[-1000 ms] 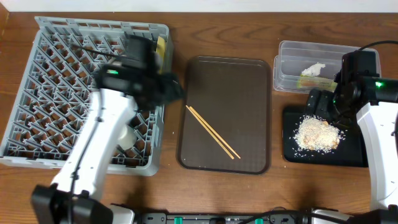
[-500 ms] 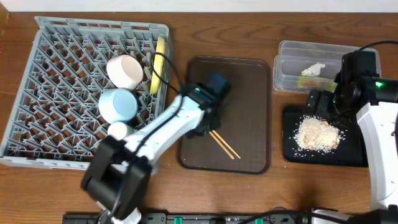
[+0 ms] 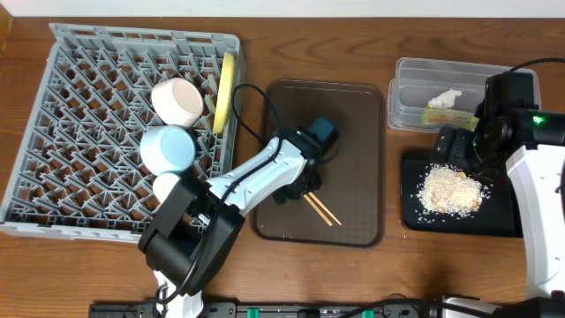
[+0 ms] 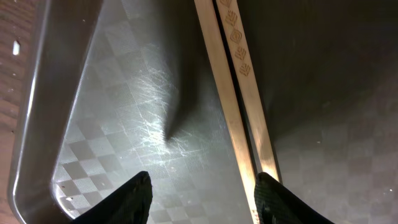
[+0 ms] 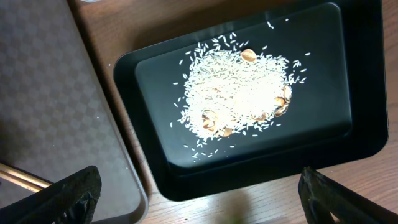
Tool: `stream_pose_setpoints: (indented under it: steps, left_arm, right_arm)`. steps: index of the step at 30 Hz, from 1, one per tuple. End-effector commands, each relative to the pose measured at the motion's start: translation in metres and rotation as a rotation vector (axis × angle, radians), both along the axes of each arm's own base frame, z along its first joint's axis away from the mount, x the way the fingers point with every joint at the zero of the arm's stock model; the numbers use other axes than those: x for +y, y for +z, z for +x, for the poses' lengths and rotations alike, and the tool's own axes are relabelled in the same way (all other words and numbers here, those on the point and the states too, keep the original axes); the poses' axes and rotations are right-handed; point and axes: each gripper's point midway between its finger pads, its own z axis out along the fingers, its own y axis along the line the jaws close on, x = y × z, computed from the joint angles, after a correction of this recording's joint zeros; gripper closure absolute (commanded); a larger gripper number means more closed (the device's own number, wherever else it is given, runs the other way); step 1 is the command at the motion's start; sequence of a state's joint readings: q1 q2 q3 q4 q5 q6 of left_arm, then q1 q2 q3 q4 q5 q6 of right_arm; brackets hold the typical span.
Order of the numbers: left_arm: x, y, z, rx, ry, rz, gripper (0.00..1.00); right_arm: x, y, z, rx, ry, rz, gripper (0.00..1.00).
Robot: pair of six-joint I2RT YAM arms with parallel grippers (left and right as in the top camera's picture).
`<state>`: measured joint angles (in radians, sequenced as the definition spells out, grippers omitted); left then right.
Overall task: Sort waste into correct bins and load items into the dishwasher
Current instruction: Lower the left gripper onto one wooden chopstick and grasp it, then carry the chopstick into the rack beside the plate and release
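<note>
My left gripper (image 3: pixel 296 188) hangs low over the brown serving tray (image 3: pixel 353 124), open, with bare tray between its fingers (image 4: pixel 135 199). The pair of wooden chopsticks (image 4: pixel 239 106) lies side by side on that tray (image 4: pixel 118 106), its far end hidden under my left arm; the near end (image 3: pixel 322 212) pokes out past the arm. In the grey dishwasher rack (image 3: pixel 79 79) sit a white bowl (image 3: pixel 181 102), the yellow plate (image 3: pixel 225 91) on edge, a blue bowl (image 3: pixel 168 148) and a small white cup (image 3: pixel 166 185). My right gripper (image 5: pixel 205 199) stands wide open above the black tray (image 5: pixel 323 137) holding rice scraps (image 5: pixel 239 93).
The clear tub (image 3: pixel 406 88) at the back right holds a white tissue (image 3: pixel 446 97) and a green-and-white wrapper (image 3: pixel 437 115). The black tray (image 3: pixel 459 225) sits just in front of it. Bare wood separates the brown tray from both bins.
My left arm swung from the rack over to the brown tray and came down over the chopsticks, its jaws narrowing. The right arm stayed where it was.
</note>
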<state>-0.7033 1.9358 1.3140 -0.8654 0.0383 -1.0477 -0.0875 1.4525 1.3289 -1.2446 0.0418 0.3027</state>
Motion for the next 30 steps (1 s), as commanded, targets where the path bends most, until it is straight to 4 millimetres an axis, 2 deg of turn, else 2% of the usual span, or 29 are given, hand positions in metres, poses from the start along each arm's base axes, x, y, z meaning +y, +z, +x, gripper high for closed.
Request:
stream_pose_setpoints:
  steps: [1,14,22,26,28,30]
  left_arm:
    - [0.003,-0.008,-0.006,0.029,0.012,0.016,0.45]
    - [0.005,-0.029,-0.018,0.046,0.007,-0.003,0.45]
    - [0.009,-0.029,-0.020,0.057,0.008,0.010,0.76]
    - [0.010,-0.029,-0.020,0.051,0.008,0.017,0.81]
    - [0.011,-0.029,-0.019,0.049,0.009,0.019,0.89]
    - [0.011,-0.029,-0.018,0.048,0.009,0.019,0.92]
  right_arm:
    - [-0.005,0.008,0.002,-0.024,-0.001,-0.015,0.01]
    - [-0.005,0.008,0.002,-0.024,-0.001,-0.015,0.01]
    - [-0.005,0.008,0.002,-0.024,-0.001,-0.015,0.01]
    - [-0.005,0.008,0.002,-0.024,-0.001,-0.015,0.01]
    - [-0.005,0.008,0.002,-0.024,-0.001,-0.015,0.02]
    - [-0.005,0.008,0.002,-0.024,-0.001,-0.015,0.01]
